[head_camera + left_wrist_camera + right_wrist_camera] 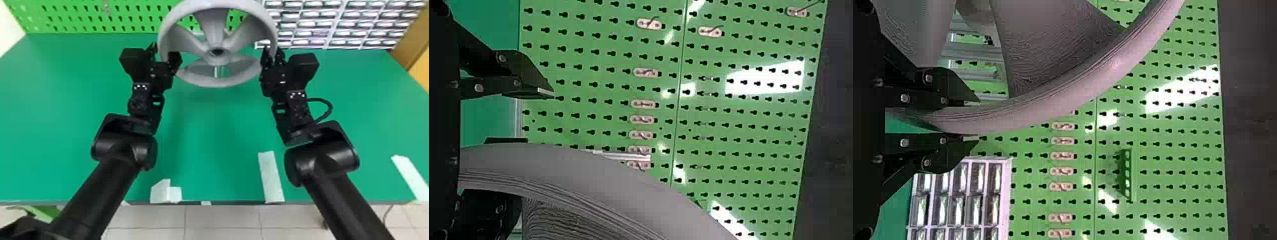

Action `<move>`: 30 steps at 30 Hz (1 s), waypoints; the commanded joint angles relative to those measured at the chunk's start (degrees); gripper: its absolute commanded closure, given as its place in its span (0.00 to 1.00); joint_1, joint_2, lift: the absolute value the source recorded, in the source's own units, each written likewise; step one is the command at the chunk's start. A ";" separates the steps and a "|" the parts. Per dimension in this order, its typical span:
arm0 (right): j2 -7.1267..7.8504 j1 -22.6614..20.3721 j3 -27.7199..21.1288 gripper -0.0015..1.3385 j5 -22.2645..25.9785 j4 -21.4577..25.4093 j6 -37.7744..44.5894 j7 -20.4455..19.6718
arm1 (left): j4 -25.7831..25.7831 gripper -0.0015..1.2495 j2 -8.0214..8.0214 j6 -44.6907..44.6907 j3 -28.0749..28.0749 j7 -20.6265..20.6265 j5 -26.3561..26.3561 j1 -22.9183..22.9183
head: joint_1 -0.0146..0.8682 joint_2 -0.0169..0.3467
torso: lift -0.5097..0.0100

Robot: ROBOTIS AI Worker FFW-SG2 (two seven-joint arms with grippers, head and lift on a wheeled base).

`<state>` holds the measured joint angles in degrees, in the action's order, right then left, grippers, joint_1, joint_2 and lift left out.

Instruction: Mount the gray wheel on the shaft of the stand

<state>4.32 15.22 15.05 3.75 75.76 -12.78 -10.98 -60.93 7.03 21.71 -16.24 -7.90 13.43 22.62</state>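
Note:
The gray wheel (217,52), its hub hole facing the camera, is held up over the back of the table. At its left side my left gripper (164,55) stands open around the rim; in the left wrist view, one finger of the left gripper (531,145) is clearly apart from the wheel rim (594,170). My right gripper (271,56) is on the opposite side; in the right wrist view, the right gripper (972,120) is shut on the wheel rim (1053,105). Silvery parts of the stand (219,71) appear through the wheel's lower opening, mostly hidden; its metal bars (975,52) run behind the spokes.
The green table (210,127) carries white tape strips (270,177) near its front edge. Behind it rise a green pegboard (79,16) and, at the back right, a rack of small drawers (338,24).

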 commanded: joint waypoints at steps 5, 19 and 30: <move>-0.10 0.07 -0.90 0.88 -0.32 -0.35 0.21 -0.97 | 1.70 0.64 -0.17 0.26 -0.64 -0.01 0.63 0.67 | 1.00 0.19 | 0.79; -0.10 0.33 -1.17 0.88 -0.23 -0.26 1.35 -0.97 | 1.78 0.64 -0.26 0.44 -0.29 -0.01 0.63 0.93 | 1.00 0.19 | 0.79; -0.10 0.16 -0.99 0.88 0.38 2.29 4.34 -0.97 | -0.59 0.63 -0.26 -1.41 0.42 0.25 -0.77 0.40 | 1.00 0.19 | 0.79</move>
<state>4.22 15.39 13.99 4.01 76.91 -9.67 -10.90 -60.11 6.76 21.62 -16.33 -7.64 13.71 23.46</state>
